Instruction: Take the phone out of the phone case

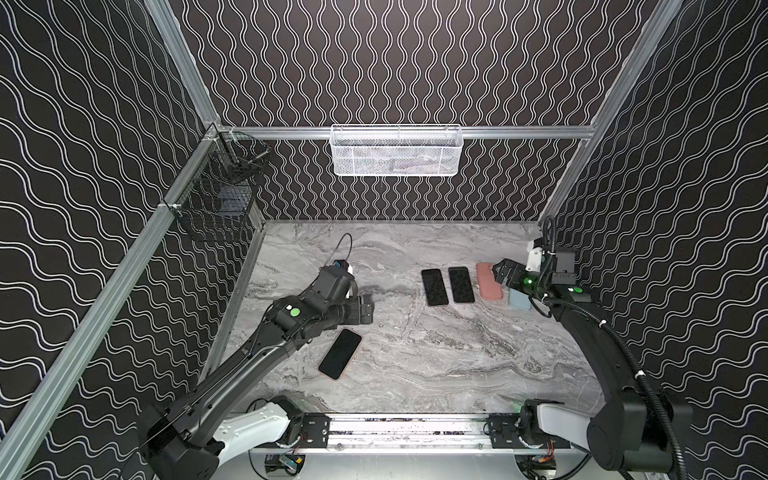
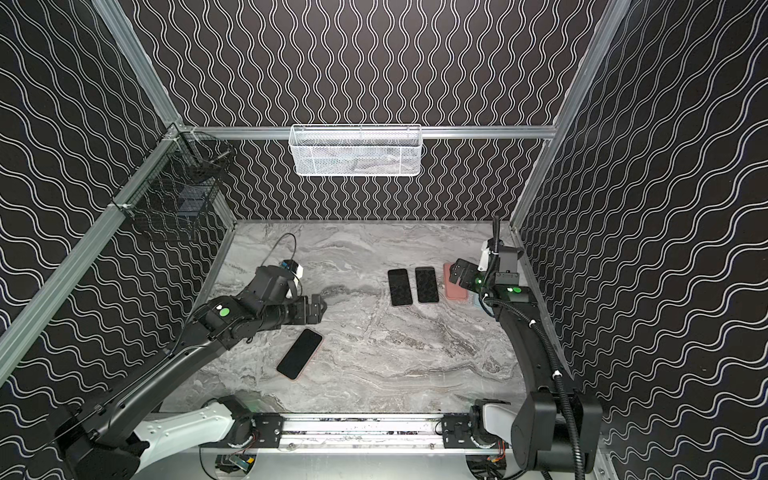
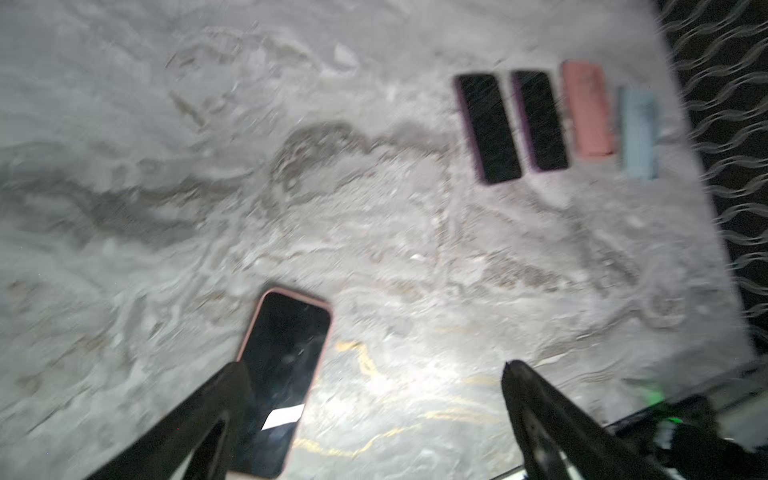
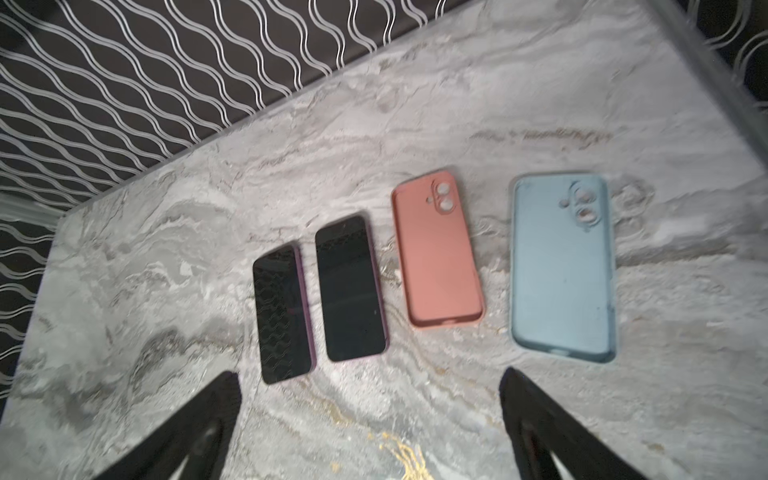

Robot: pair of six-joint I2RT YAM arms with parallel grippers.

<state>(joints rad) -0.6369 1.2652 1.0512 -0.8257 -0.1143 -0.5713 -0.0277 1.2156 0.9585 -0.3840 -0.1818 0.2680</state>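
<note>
1. Phone (image 3: 286,365), screen up, sits seated in its pink phone case (image 3: 254,328), flat on the marble table (image 1: 457,365).
2. Left gripper (image 3: 374,370): fingers spread wide, nothing between them. One fingertip (image 3: 237,374) overlaps the phone's screen in the left wrist view; it does not touch the phone.
3. Right gripper (image 4: 370,376): fingers parted wide, empty, hanging above the table well apart from the cased phone.
4. Ahead of the right fingers, in a row and not touching: a bare dark phone (image 4: 282,316), a second bare phone (image 4: 351,289), a salmon empty case (image 4: 438,249) and a pale blue empty case (image 4: 563,266).
</note>
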